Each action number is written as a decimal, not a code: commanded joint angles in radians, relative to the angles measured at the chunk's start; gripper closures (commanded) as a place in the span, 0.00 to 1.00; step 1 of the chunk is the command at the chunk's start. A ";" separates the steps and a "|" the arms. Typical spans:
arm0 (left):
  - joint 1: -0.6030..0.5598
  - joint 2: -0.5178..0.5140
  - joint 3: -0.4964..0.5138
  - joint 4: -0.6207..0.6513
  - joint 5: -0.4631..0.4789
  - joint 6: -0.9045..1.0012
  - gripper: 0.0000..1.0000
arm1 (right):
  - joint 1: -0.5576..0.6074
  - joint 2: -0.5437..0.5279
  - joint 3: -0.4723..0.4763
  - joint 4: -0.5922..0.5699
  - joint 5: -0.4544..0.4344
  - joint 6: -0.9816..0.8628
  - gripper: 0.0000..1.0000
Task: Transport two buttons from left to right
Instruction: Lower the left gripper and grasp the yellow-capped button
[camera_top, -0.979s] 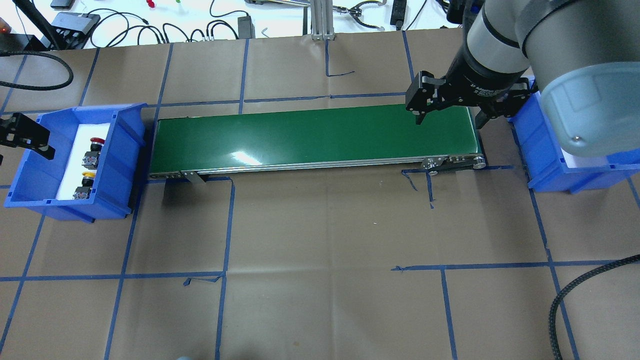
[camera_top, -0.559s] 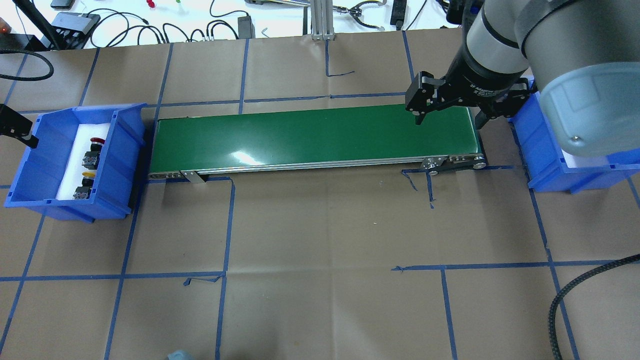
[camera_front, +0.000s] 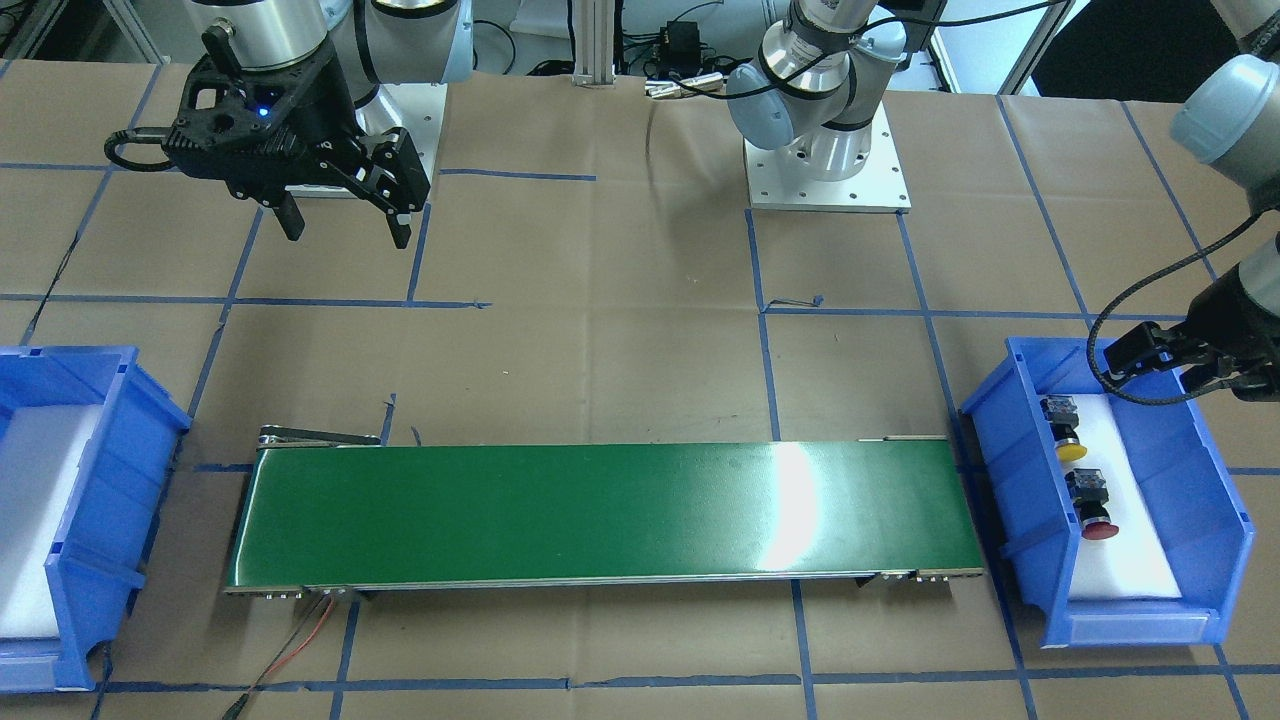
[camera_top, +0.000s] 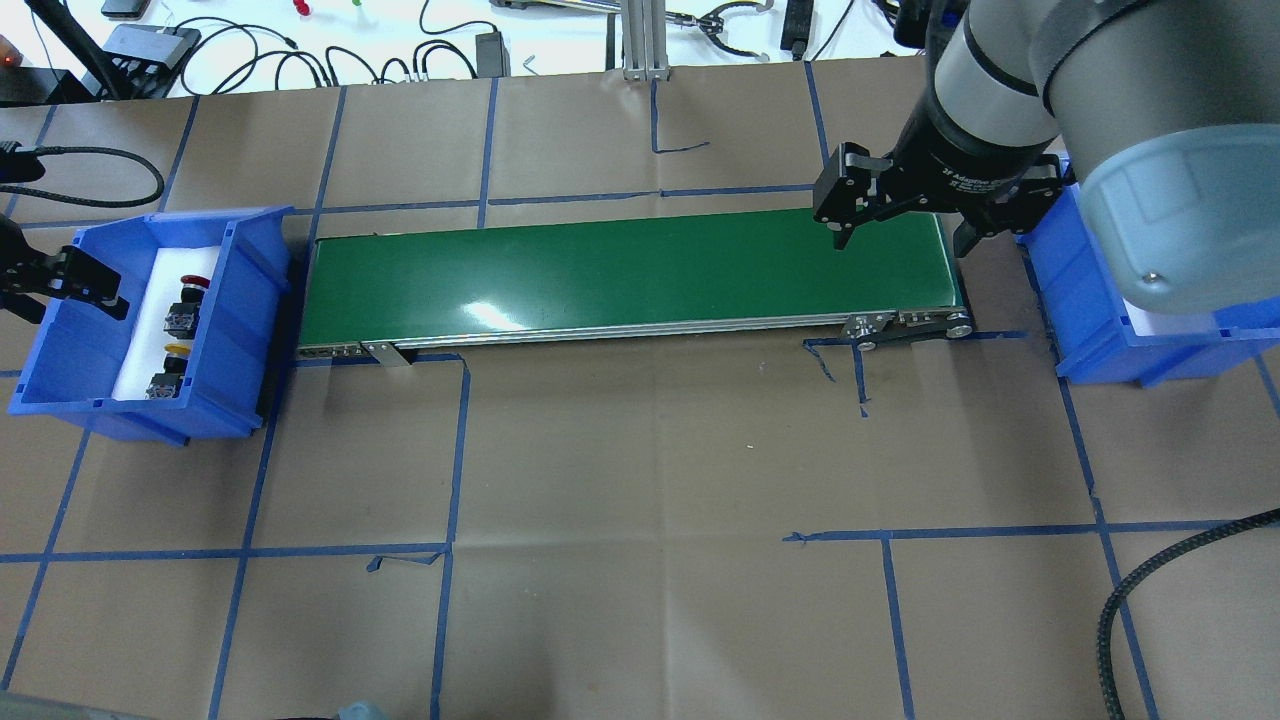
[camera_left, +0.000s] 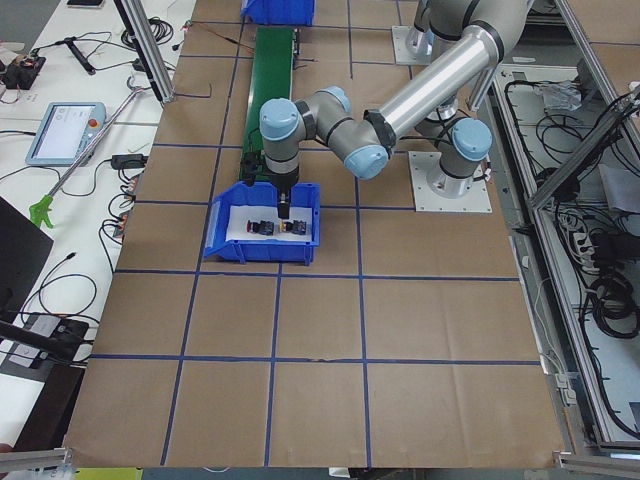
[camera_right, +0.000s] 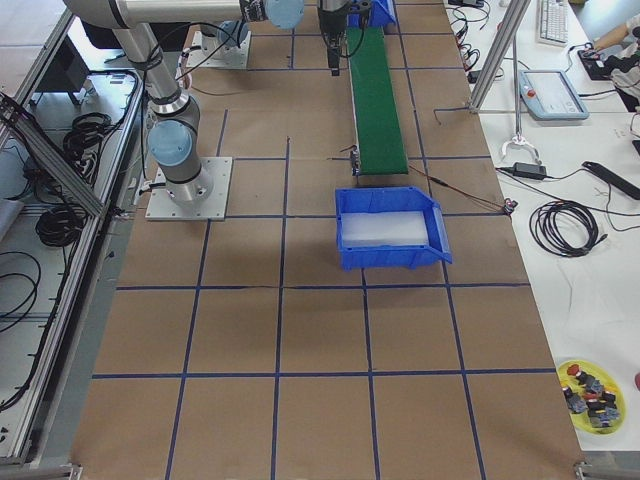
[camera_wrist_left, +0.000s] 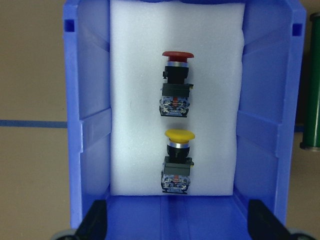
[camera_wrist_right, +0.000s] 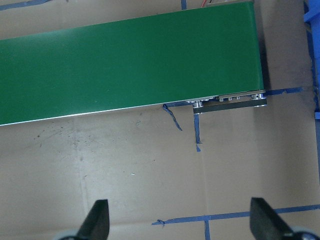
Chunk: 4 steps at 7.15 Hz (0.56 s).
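Blue bin (camera_wrist_left: 87, 140) on the left, and both buttons lie in it on white foam (camera_wrist_left: 135, 100): the yellow button (camera_wrist_left: 177, 160) nearer the left gripper (camera_wrist_left: 178, 222), the red button (camera_wrist_left: 175, 82) just beyond, caps pointing away from it. That gripper hovers over the inside of the bin, fingers spread wide, touching neither. Over at the green conveyor (camera_top: 630, 270), the right gripper (camera_front: 347, 232) hangs by its right end, spread too, empty, well apart from both.

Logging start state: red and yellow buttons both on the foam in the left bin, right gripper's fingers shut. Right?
No: the right gripper has open fingers, per the front-facing view. The red button and yellow button do lie on foam in the left bin.
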 joint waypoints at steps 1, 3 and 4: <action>0.005 -0.015 -0.098 0.123 0.003 0.004 0.01 | 0.000 0.000 -0.001 0.001 -0.001 -0.005 0.00; 0.007 -0.050 -0.126 0.164 0.006 0.010 0.01 | 0.000 0.001 0.001 0.002 0.002 -0.005 0.00; 0.008 -0.061 -0.131 0.167 0.009 0.018 0.01 | -0.002 0.004 0.002 0.003 0.002 -0.007 0.00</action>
